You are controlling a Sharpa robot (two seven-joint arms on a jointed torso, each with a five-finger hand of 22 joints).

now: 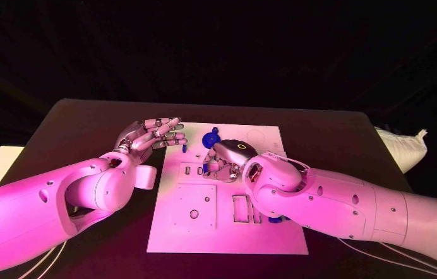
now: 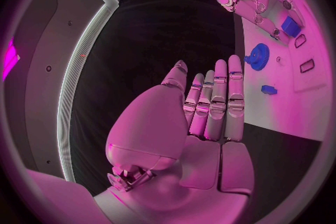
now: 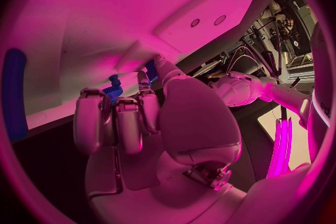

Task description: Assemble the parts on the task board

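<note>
The white task board [image 1: 205, 228] lies in the middle of the black table. My right hand [image 1: 228, 160] is raised over its middle, thumb and fingers pinching a small blue block [image 2: 290, 26]; the block [image 3: 150, 70] shows at the thumb tip of the right hand [image 3: 161, 123]. A blue gear [image 1: 211, 139] stands on the board just beyond that hand, also seen as the gear [image 2: 257, 56]. A small blue piece [image 2: 268, 89] lies near the board's left edge. My left hand [image 1: 151, 134] hovers over that edge, fingers straight and apart, holding nothing; the left hand [image 2: 206, 117] is bare.
A long blue piece [image 3: 14, 95] lies on the board near its front, partly under my right forearm [image 1: 346, 203]. The board carries several slots and recesses [image 1: 240, 207]. A white object [image 1: 401, 146] sits at the table's right edge.
</note>
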